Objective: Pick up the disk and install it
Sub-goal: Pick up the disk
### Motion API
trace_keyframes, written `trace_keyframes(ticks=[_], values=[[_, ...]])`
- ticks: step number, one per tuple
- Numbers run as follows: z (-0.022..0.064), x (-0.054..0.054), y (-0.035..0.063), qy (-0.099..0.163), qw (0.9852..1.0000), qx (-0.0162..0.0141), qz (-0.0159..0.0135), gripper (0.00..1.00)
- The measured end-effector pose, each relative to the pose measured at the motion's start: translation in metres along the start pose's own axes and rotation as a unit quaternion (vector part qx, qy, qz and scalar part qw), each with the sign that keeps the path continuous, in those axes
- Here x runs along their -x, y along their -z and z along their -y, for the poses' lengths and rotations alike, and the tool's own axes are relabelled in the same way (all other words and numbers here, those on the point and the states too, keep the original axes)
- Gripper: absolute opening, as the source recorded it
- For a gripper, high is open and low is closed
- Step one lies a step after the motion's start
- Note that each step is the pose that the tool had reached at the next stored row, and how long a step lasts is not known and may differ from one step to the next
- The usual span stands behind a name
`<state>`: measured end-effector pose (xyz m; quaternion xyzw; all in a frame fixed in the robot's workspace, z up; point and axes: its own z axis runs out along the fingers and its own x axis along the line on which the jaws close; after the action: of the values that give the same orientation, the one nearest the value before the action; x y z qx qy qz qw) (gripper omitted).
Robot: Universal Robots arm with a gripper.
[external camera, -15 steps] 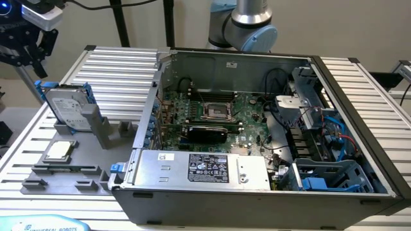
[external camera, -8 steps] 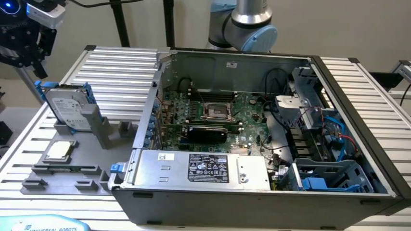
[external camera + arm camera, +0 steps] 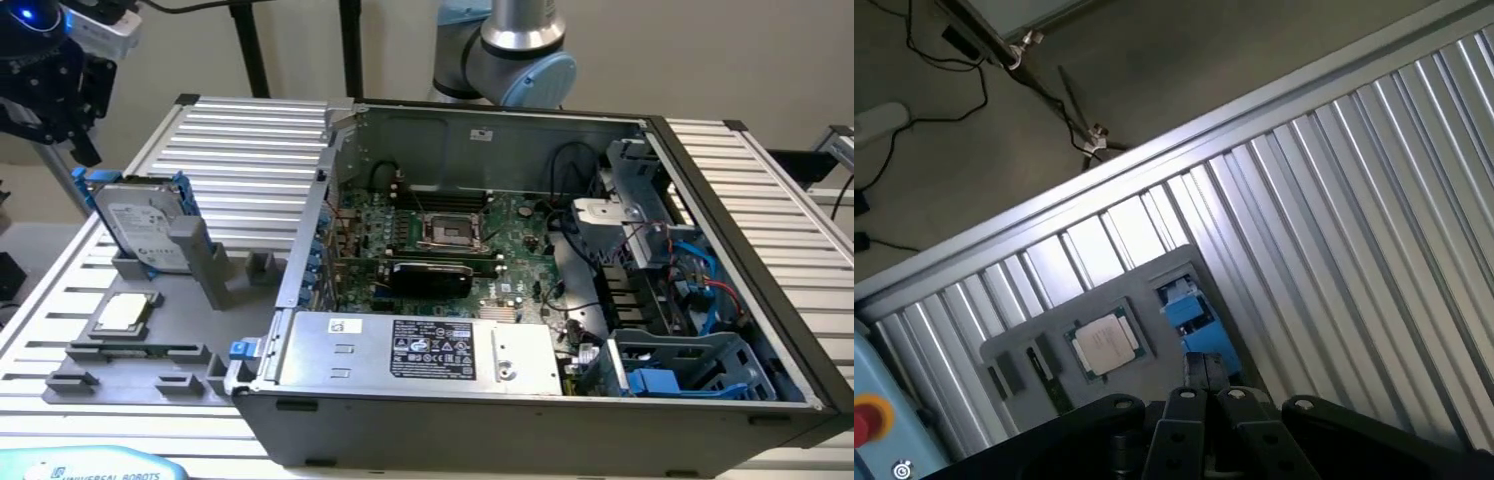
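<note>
upper left in the exterior view, the gripper (image 3: 60, 125) is cut by the frame's edges. the disk (image 3: 140, 225) has its lower end hidden in a grey holder (image 3: 200, 265); its label print is too small to read. the arm (image 3: 514, 45) is cropped at top centre.

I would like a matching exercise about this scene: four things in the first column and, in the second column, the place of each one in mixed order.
Things
1. disk
2. square chip
3. silver box with black label
4. green board

Places
A. lying flat on the grey tray
B. flat in the middle of the open case
C. standing upright in a grey holder, outside the case
D. inside the case, along its near wall

Pairs: 1-C, 2-A, 3-D, 4-B
</note>
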<state>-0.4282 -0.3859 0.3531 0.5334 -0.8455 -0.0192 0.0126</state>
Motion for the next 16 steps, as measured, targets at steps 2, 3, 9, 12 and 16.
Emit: trace_keyframes(ticks=[2, 3, 9, 12, 16], values=[[-0.0002, 0.0004, -0.0008, 0.009, 1.0, -0.0009, 0.0, 0.11], [-0.0004, 0.0007, -0.001, 0.013, 0.9999, -0.0019, 0.0003, 0.11], [-0.0011, 0.0026, -0.0015, 0.044, 0.999, -0.0103, 0.0029, 0.11], [-0.0013, 0.0029, -0.0014, 0.065, 0.9978, -0.0107, 0.0023, 0.11], [-0.0014, 0.0031, -0.0016, 0.099, 0.9951, -0.0106, 0.0012, 0.11]])
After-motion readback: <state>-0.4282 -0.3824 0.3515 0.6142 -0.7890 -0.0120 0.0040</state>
